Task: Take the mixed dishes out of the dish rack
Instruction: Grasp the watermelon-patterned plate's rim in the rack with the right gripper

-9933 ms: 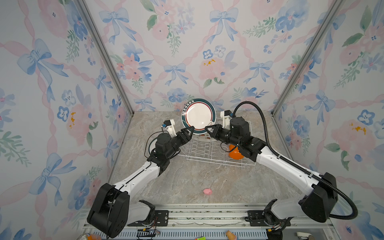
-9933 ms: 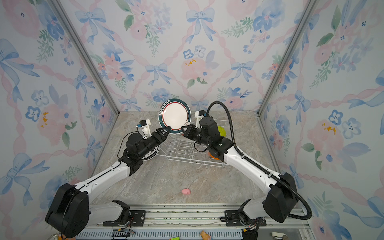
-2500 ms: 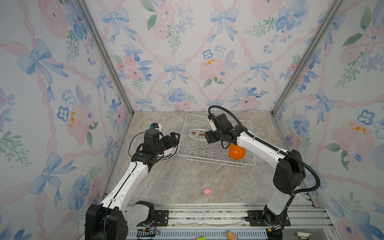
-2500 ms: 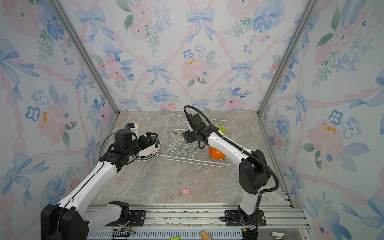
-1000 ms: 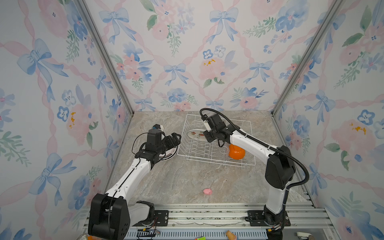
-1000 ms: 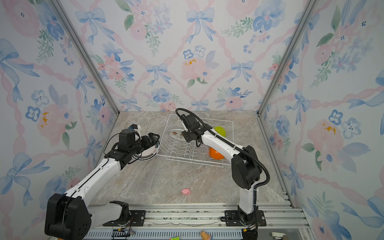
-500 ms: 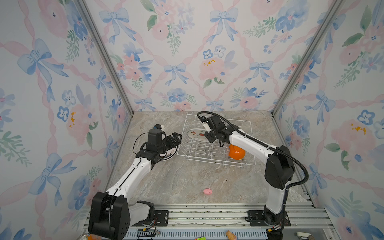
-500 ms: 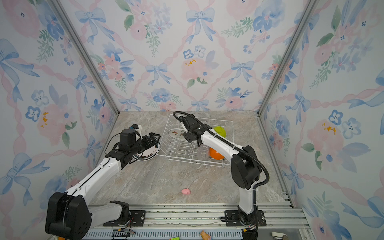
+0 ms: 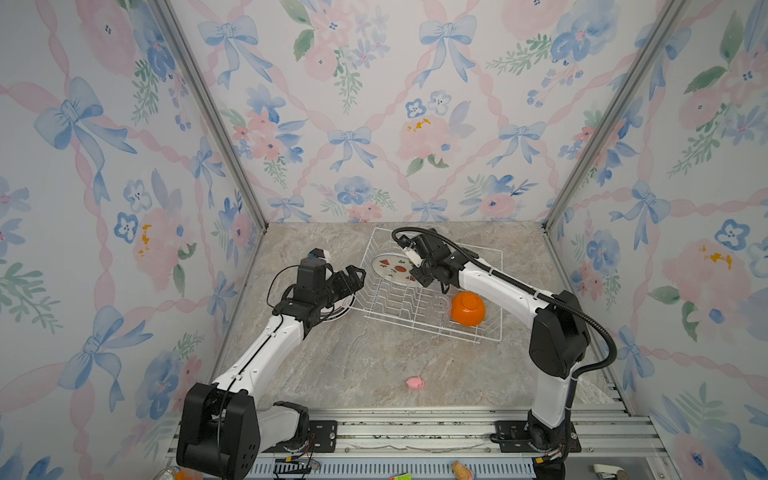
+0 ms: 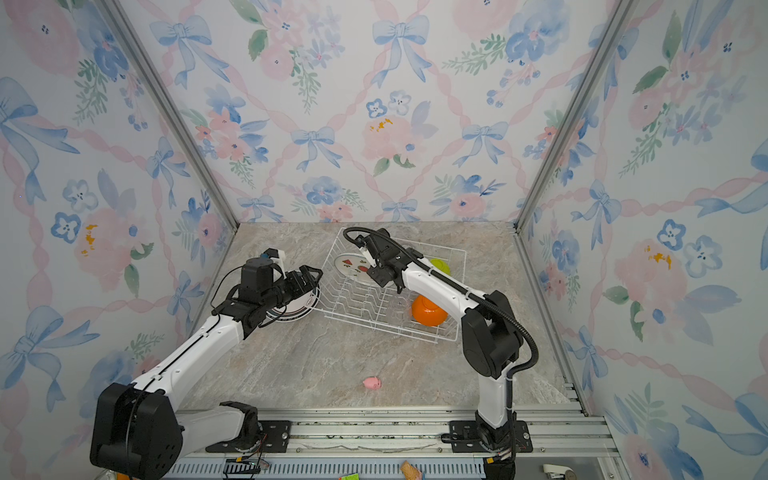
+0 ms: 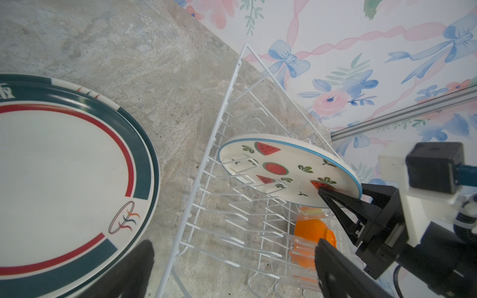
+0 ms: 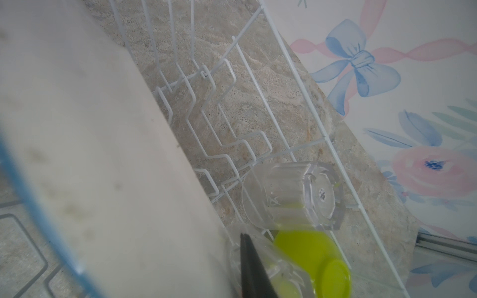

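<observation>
Hovering just left of the dish rack (image 9: 395, 299), the left gripper (image 9: 354, 279) has its fingers spread wide above a green-rimmed plate (image 11: 64, 165). That plate lies flat and face up on the counter (image 9: 353, 365), just beside the rack's left edge. The rack is a white wire basket, and its long axis runs left to right, slightly skewed. In the rack's far-left part a watermelon plate (image 11: 284, 167) leans tilted on the prongs, its printed face turned up and toward the left arm. It is white with a thin blue edge. The right gripper (image 11: 340, 191) pinches that plate's rim, one finger on the face and one behind. Deeper in the rack a clear glass (image 12: 291, 196) stands upside down beside a lime-green bowl (image 12: 309, 255). In the rack's near-right corner an orange bowl (image 9: 467, 308) sits upside down.
</observation>
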You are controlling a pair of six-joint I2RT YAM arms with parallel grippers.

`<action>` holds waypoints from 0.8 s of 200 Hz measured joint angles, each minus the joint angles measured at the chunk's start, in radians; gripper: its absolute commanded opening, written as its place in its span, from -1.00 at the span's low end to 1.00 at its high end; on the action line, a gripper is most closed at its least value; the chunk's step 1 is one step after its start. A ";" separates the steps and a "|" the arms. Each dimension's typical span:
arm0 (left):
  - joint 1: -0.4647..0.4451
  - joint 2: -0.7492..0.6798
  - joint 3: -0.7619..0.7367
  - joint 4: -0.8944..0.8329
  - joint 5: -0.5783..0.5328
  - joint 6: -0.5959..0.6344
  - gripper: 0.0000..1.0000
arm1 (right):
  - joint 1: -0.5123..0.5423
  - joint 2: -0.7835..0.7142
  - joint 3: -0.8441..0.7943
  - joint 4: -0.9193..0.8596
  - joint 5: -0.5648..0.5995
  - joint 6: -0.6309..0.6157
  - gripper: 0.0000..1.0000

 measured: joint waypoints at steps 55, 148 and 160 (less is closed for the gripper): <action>-0.003 0.010 0.000 0.000 0.000 0.000 0.96 | -0.007 -0.007 -0.019 0.011 0.005 -0.012 -0.96; -0.015 0.022 0.000 0.005 0.000 0.000 0.96 | -0.018 -0.081 -0.124 0.079 0.019 -0.002 -1.00; -0.015 0.023 0.000 0.009 0.000 0.000 0.96 | -0.021 -0.099 -0.139 0.087 0.019 0.005 -1.00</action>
